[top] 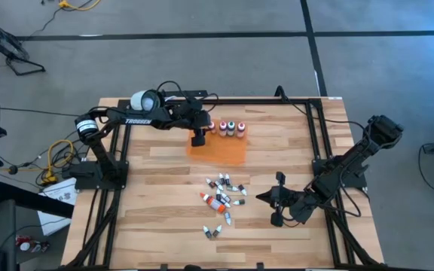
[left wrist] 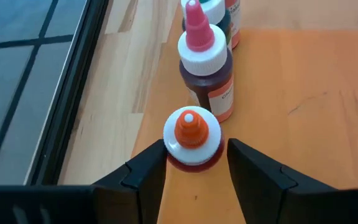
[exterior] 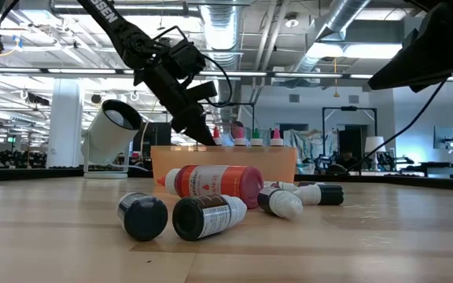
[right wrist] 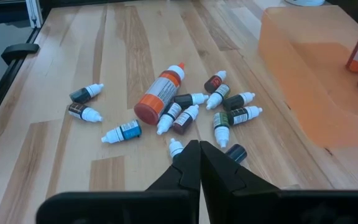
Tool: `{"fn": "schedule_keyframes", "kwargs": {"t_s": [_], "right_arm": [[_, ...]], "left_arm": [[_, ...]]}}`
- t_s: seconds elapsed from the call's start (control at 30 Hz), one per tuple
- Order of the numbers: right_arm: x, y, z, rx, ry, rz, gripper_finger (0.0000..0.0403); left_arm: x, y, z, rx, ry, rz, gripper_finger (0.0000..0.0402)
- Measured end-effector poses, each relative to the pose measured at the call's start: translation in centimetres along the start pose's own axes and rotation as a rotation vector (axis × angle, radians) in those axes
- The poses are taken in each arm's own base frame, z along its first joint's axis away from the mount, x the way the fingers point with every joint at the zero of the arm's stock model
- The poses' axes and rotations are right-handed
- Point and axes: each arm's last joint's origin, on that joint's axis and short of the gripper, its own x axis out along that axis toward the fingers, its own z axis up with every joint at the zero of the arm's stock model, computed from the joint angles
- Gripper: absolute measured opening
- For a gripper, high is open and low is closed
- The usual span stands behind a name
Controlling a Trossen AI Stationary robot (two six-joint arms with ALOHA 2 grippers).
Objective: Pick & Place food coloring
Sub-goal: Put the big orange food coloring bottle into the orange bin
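Observation:
Three food coloring bottles with white caps (top: 230, 128) stand in a row on the far edge of the flat orange tray (top: 224, 153). My left gripper (left wrist: 196, 148) is open above the tray, one finger on each side of a fourth upright bottle with an orange tip (left wrist: 191, 132). A larger red-orange bottle (right wrist: 160, 93) lies on its side on the wood among several small vials (right wrist: 229, 112). My right gripper (right wrist: 199, 148) is shut and hovers off the table to the right of that pile. My left gripper comes slanting down from above, its fingers (left wrist: 148, 171) close on either side of the orange-tipped bottle's white cap (left wrist: 173, 140). A narrow gap shows at one finger. Whether the other touches the cap I cannot tell. The bottle stands upright on the tray.
A white cylindrical lamp-like object (top: 145, 100) sits at the table's far left corner. Black frame rails (top: 319, 143) run along the left and right sides. Bare wood (top: 157, 211) lies left of the pile and along the near edge.

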Motion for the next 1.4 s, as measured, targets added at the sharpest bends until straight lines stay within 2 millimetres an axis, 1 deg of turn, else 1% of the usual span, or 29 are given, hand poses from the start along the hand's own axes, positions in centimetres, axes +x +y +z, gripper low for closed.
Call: {"fn": "schedule_keyframes", "kwargs": {"t_s": [0.33,0.57,0.97,1.4], "right_arm": [[0.0,0.0,0.0,0.003,-0.003,0.001,0.0001],[0.0,0.0,0.0,0.003,-0.003,0.002,0.0001],[0.0,0.0,0.0,0.003,-0.003,0.002,0.0001],[0.0,0.0,0.1,0.005,-0.005,0.003,0.0001]], "left_arm": [[0.0,0.0,0.0,-0.058,0.000,0.003,0.0162],[0.0,0.2,0.0,-0.121,0.023,0.068,0.0162],[0.0,0.3,0.0,-0.151,0.015,0.073,0.0162],[-0.2,0.5,-1.1,-0.178,0.110,0.066,0.0162]]}}
